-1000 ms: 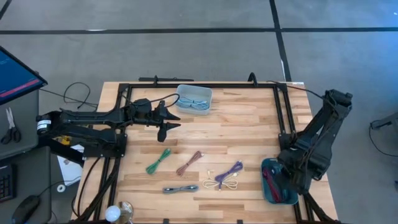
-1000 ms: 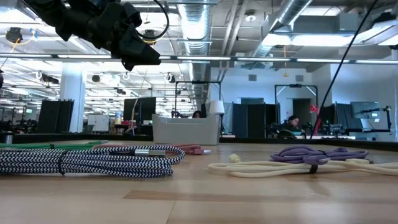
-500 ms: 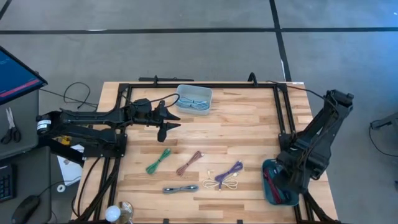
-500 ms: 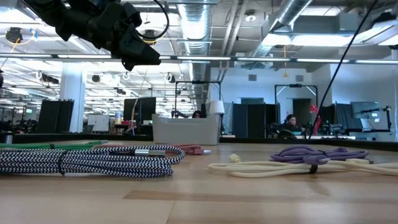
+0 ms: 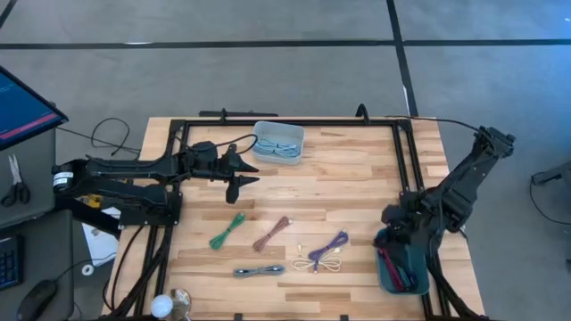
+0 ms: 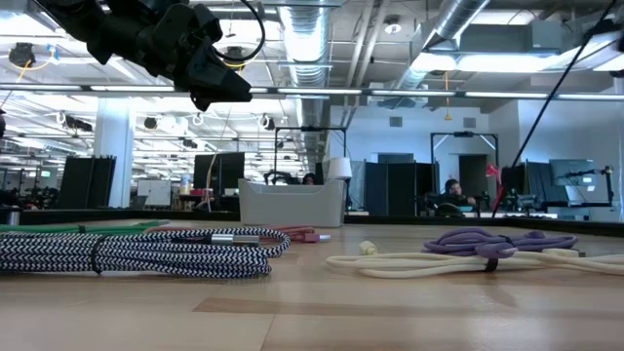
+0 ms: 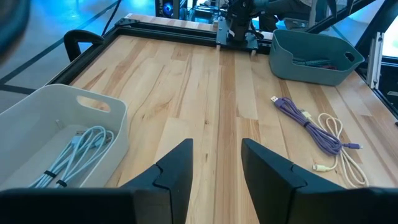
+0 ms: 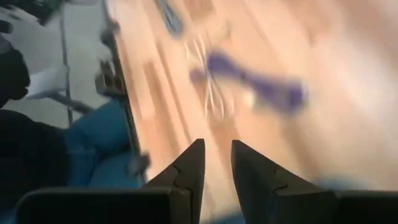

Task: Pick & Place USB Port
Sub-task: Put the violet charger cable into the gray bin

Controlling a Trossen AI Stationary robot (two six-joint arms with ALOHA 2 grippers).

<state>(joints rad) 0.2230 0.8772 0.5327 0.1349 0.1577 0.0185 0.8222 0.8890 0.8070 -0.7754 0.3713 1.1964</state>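
Several coiled USB cables lie flat on the wooden table: green (image 5: 227,230), reddish-brown (image 5: 271,234), purple (image 5: 328,247), cream (image 5: 328,265) and grey braided (image 5: 259,270). A white bin (image 5: 279,141) at the far edge holds pale blue cables (image 7: 78,146). A teal bin (image 5: 401,287) at the near right holds a red cable (image 5: 390,261). My right gripper (image 5: 390,218) hangs above the teal bin's far left corner, open and empty (image 8: 216,149). My left gripper (image 5: 250,171) hovers open and empty (image 7: 216,149) just left of the white bin.
A black metal frame (image 5: 403,169) runs around the tabletop's edges. Bare wood stretches between the white bin and the cables. A monitor (image 5: 22,107) and scissors (image 5: 13,178) sit off the table's left side. People sit at desks in the room beyond (image 6: 453,190).
My right gripper has risen out of the teal bin and swung toward the table's left and far side, turning as it went. The red cable stays in the bin. My left arm has kept still.
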